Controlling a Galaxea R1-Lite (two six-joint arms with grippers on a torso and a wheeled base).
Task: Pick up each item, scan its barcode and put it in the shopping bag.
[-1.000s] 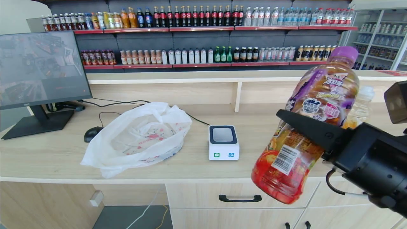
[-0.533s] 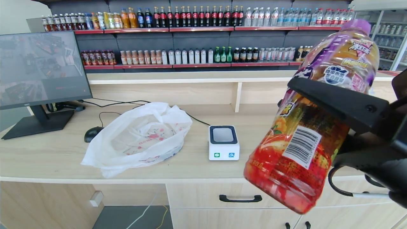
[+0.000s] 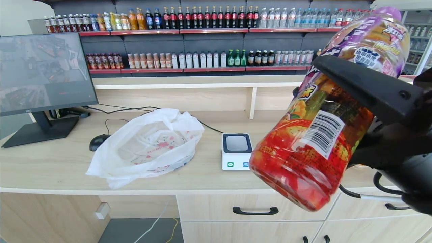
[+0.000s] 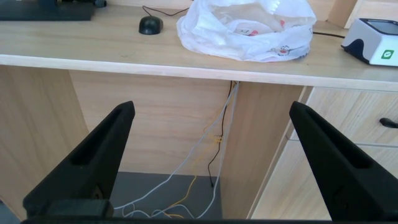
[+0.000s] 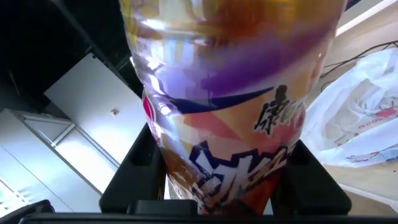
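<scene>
Clamping tilted bottle, right claw, near scanner

We see a pale wooden surface carrying a crumpled white plastic shopping bag, a white box scanner just beside it, a black mouse and a black monitor.

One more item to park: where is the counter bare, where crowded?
Bare light wooden counter: the front-left strip before the black mouse and black monitor stand, and behind the white box scanner. Narrow between scanner and white plastic shopping bag. Right end hidden behind the held red-labelled plastic bottle.
</scene>
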